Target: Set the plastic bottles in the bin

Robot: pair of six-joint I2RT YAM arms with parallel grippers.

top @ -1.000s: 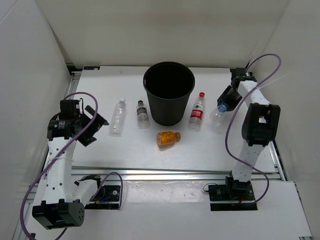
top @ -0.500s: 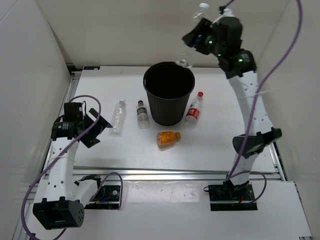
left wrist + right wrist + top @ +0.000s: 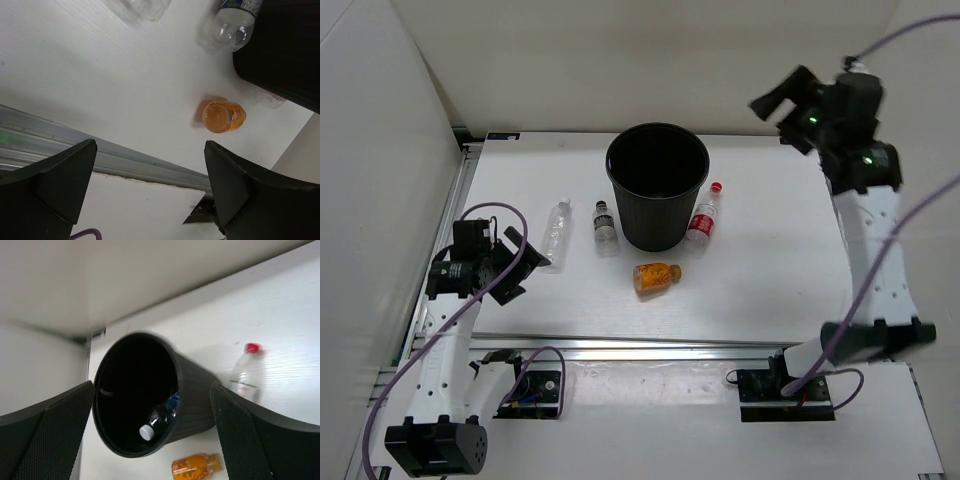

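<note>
The black bin (image 3: 658,185) stands at the table's middle back. A blue-labelled, white-capped bottle (image 3: 161,416) lies inside the bin (image 3: 195,390). Left of the bin lie a clear white-capped bottle (image 3: 556,232) and a small black-capped bottle (image 3: 605,228). A red-capped bottle (image 3: 701,217) lies at its right, and an orange bottle (image 3: 656,276) lies in front. My right gripper (image 3: 778,112) hangs open and empty, high above the table to the right of the bin. My left gripper (image 3: 528,268) is open and empty, low at the left, near the white-capped bottle.
White walls close in the table on three sides. A metal rail (image 3: 650,345) runs along the near edge. The left wrist view shows the orange bottle (image 3: 223,116), the black-capped bottle's base (image 3: 232,30) and the bin's wall (image 3: 285,50).
My right arm carried the blue-labelled bottle from the table's right side up over the bin and opened; the bottle now lies in the bin. The arm has swung back right. My left arm shifted slightly.
</note>
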